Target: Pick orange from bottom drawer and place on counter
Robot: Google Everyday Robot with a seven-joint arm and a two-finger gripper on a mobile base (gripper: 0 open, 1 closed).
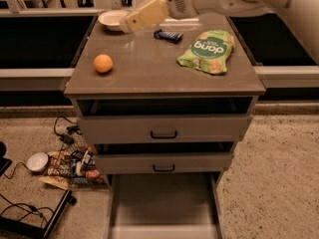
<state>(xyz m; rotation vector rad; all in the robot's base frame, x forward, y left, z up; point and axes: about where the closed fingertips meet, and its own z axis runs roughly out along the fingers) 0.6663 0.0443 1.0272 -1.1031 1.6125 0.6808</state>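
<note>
The orange (103, 63) rests on the counter (149, 71) near its left edge, with nothing touching it. My gripper (130, 23) hovers above the counter's back left, over the edge of a pale bowl, well clear of the orange and behind it to the right. The arm reaches in from the upper right. The bottom drawer (162, 203) is pulled out, and its grey floor is bare.
A pale bowl (110, 19) stands at the counter's back left, a dark blue snack bar (168, 35) at back centre and a green snack bag (207, 51) at right. The two upper drawers stand slightly ajar. Cables and packets (70, 163) litter the floor at left.
</note>
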